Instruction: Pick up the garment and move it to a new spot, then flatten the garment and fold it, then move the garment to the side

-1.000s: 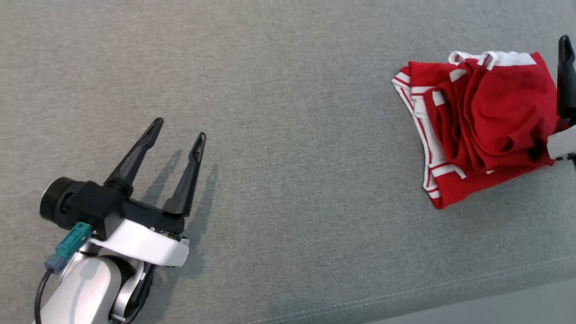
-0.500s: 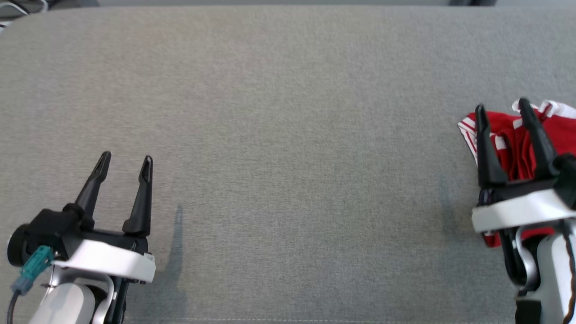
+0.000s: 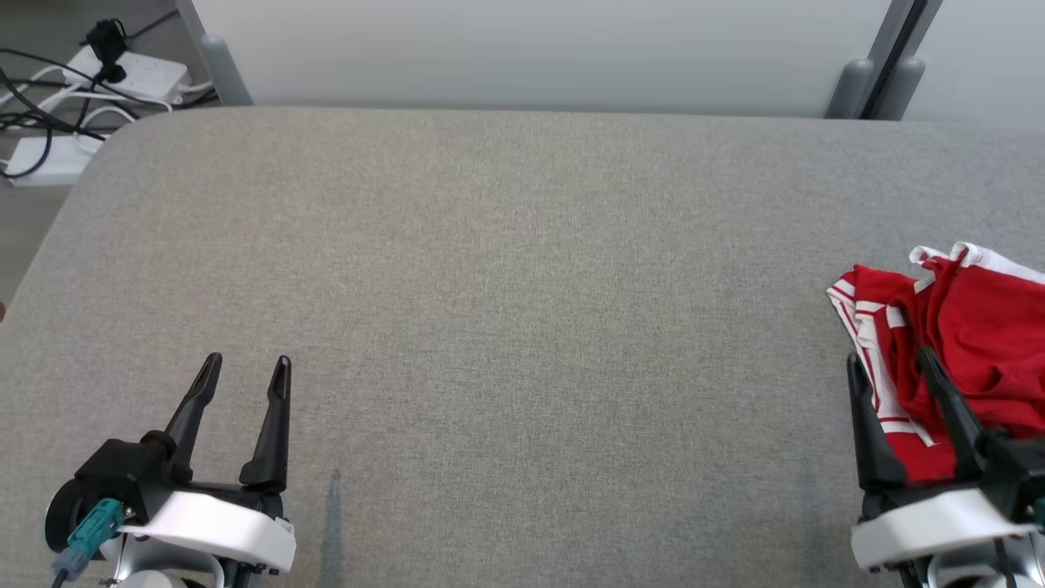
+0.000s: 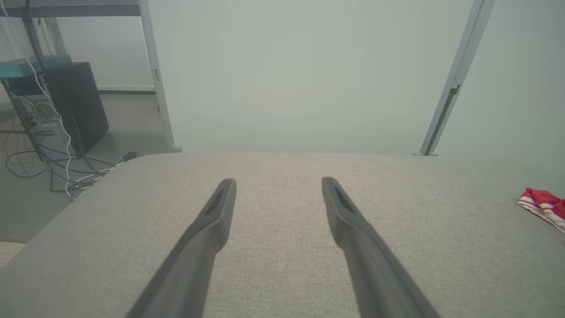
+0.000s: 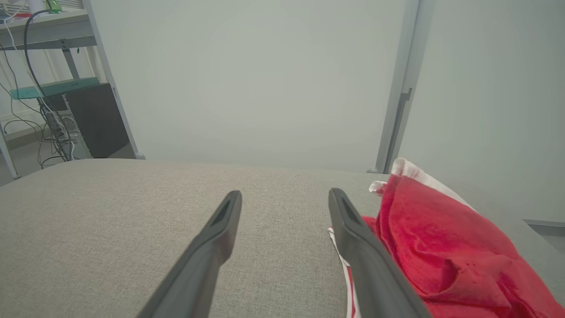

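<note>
The garment (image 3: 971,335) is a red cloth with white stripes and trim, bunched in a rough fold at the right edge of the grey padded surface (image 3: 522,286). My right gripper (image 3: 891,359) stands open at the lower right, its fingers over the garment's near left part, holding nothing. In the right wrist view the garment (image 5: 432,247) lies just right of the right gripper (image 5: 284,196). My left gripper (image 3: 245,363) is open at the lower left, far from the cloth. The left wrist view has the left gripper (image 4: 278,182) open and the garment (image 4: 545,205) at the far right.
Cables and white power strips (image 3: 122,73) lie on the floor beyond the surface's far left corner. A pale wall with grey posts (image 3: 873,82) runs behind the far edge. A shelf with a dark computer case (image 4: 75,106) stands to the left.
The head camera has tilted up, so the far edge and wall now show. Both grippers sit lower in the picture, still open. The right gripper is still in view in front of the garment.
</note>
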